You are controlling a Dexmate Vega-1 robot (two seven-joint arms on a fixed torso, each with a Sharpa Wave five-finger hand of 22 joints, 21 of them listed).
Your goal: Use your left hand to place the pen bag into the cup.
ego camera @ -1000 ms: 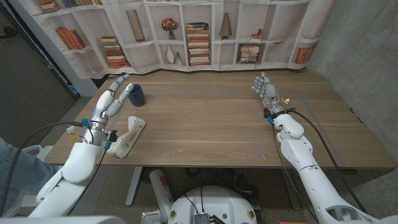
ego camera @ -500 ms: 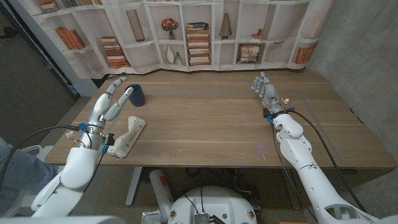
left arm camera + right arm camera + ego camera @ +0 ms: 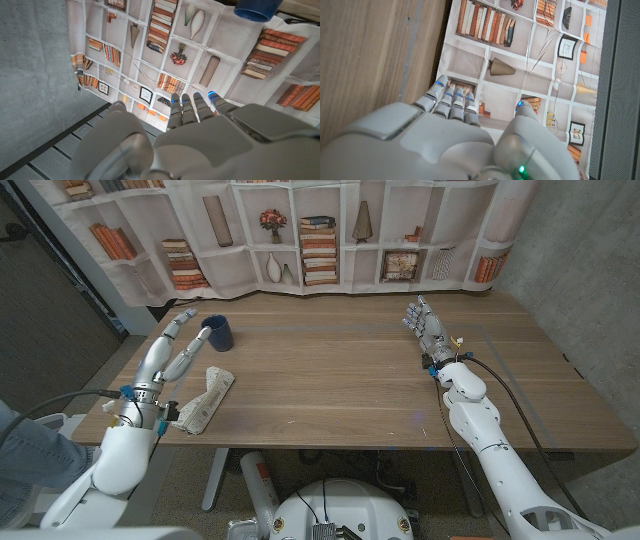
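A cream-coloured pen bag (image 3: pixel 206 402) lies on the wooden table (image 3: pixel 340 370) near its left front edge. Behind it stands a dark blue cup (image 3: pixel 219 333), whose rim also appears in the left wrist view (image 3: pixel 257 9). My left hand (image 3: pixel 172 356) hovers just left of the bag, fingers apart and pointing toward the cup, holding nothing; its back shows in the left wrist view (image 3: pixel 200 135). My right hand (image 3: pixel 427 332) stands open at the table's right side, far from both, and its back is seen in the right wrist view (image 3: pixel 455 130).
A printed bookshelf backdrop (image 3: pixel 320 230) hangs behind the table's far edge. A person's leg (image 3: pixel 25 455) shows at the left edge, beside the left arm. Bare wood spreads between the two hands.
My left arm has drawn back and to the left, toward the table's front corner. The bag, the cup and the right hand stay where they were.
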